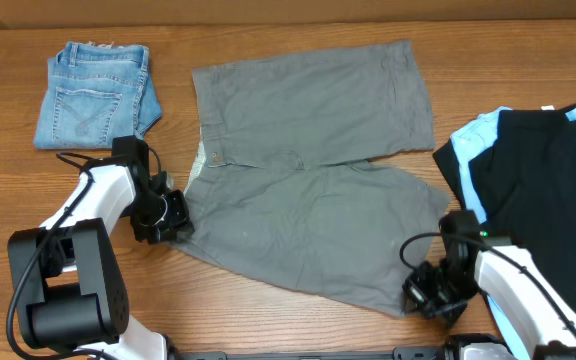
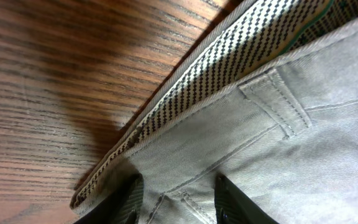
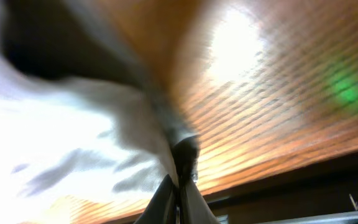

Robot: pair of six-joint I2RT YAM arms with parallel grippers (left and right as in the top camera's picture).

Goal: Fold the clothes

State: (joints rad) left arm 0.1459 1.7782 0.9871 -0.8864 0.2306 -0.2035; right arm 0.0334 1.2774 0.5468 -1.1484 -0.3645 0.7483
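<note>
The grey shorts lie spread across the middle of the table, one leg toward the back and one toward the front. My left gripper is at the waistband corner on their left side. In the left wrist view its fingers are open and straddle the grey cloth beside the checked waistband lining. My right gripper is at the front leg's hem corner. In the right wrist view its fingers are pressed together on a fold of the shorts, which is blurred.
Small folded blue denim shorts lie at the back left. A black garment with light-blue fabric lies at the right, close to my right arm. The wooden table shows around them.
</note>
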